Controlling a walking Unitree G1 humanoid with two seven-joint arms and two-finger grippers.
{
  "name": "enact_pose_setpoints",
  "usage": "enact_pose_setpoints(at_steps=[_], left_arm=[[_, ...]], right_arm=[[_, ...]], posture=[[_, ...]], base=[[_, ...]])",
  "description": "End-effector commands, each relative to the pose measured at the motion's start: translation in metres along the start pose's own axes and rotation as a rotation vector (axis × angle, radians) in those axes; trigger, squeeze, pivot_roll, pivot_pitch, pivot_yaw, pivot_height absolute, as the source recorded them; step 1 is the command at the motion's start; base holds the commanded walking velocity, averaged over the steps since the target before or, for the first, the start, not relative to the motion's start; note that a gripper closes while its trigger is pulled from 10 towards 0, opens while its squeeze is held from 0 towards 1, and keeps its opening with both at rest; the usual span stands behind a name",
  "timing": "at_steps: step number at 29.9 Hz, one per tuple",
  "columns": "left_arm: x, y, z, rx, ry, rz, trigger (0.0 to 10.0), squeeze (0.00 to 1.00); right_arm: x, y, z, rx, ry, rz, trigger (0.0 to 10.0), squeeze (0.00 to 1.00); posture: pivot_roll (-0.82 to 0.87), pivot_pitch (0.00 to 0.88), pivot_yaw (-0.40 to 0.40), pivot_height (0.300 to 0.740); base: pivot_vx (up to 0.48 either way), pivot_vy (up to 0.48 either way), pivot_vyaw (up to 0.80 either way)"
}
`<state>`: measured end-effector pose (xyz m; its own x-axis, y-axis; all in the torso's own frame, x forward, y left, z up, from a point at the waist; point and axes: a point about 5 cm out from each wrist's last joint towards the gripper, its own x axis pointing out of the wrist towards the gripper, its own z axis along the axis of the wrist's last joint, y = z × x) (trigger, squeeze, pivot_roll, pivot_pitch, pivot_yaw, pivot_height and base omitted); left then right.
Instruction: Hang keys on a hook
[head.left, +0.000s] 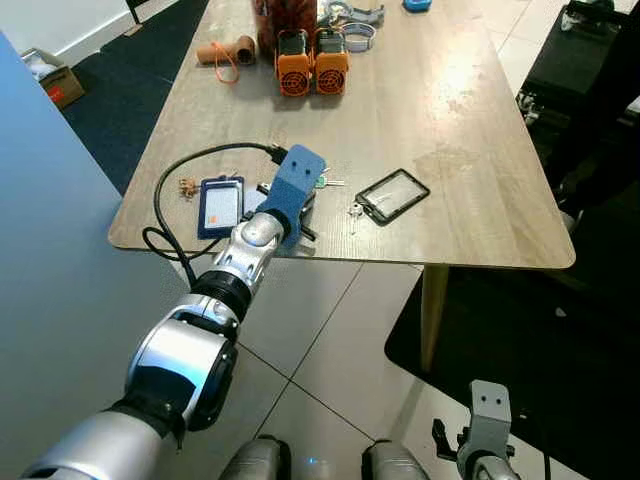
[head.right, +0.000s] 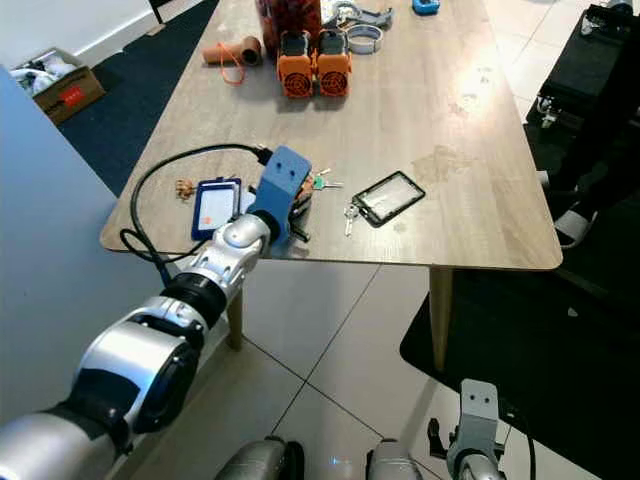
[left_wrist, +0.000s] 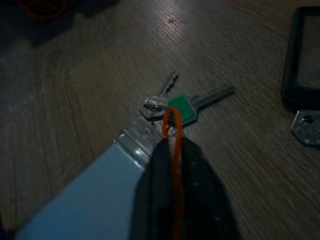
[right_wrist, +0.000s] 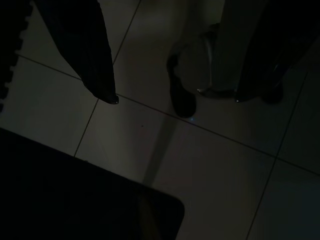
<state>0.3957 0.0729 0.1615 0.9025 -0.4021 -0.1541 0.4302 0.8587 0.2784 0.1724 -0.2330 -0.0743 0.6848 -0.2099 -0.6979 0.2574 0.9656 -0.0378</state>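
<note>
The left gripper (left_wrist: 175, 145) is down at the near edge of the desk (head.left: 470, 120), towards its left corner, fingers pinched narrow on an orange loop (left_wrist: 172, 125) tied to the keys (left_wrist: 185, 102). The bunch lies flat on the desk just past the fingertips, blades fanning away from them towards the right. I'd judge a straight lift clears it. The right gripper (right_wrist: 175, 97) hangs idle over the floor, fingers apart.
</note>
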Motion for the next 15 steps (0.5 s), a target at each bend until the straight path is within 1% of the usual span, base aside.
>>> enact_pose_setpoints(at_steps=[1,8,11,13,15], left_arm=[[-0.003,0.006,-0.010,0.015,0.047,0.002,0.0,0.00],[-0.003,0.009,-0.007,0.028,0.037,0.001,0.0,0.00],[-0.002,0.011,-0.002,0.016,0.013,-0.013,0.0,0.00],[-0.002,0.013,0.006,-0.025,-0.038,-0.045,0.0,0.00],[-0.002,0.013,0.006,-0.025,-0.038,-0.045,0.0,0.00]], right_arm=[[-0.003,-0.004,-0.008,0.003,0.032,-0.009,10.0,0.00],[-0.003,-0.005,-0.008,0.001,0.034,-0.011,10.0,0.00],[-0.003,-0.005,-0.008,0.001,0.033,-0.012,10.0,0.00],[-0.002,-0.006,-0.007,0.003,0.030,-0.015,10.0,0.00],[-0.002,-0.006,-0.007,0.003,0.030,-0.015,10.0,0.00]], posture=[[0.04,0.197,0.063,0.740],[0.04,0.193,0.059,0.740],[0.04,0.191,0.060,0.740],[0.04,0.185,0.060,0.740],[0.04,0.185,0.060,0.740]], base=[[0.000,0.000,0.00],[0.000,0.000,0.00],[0.000,0.000,0.00],[0.000,0.000,0.00],[0.000,0.000,0.00]])
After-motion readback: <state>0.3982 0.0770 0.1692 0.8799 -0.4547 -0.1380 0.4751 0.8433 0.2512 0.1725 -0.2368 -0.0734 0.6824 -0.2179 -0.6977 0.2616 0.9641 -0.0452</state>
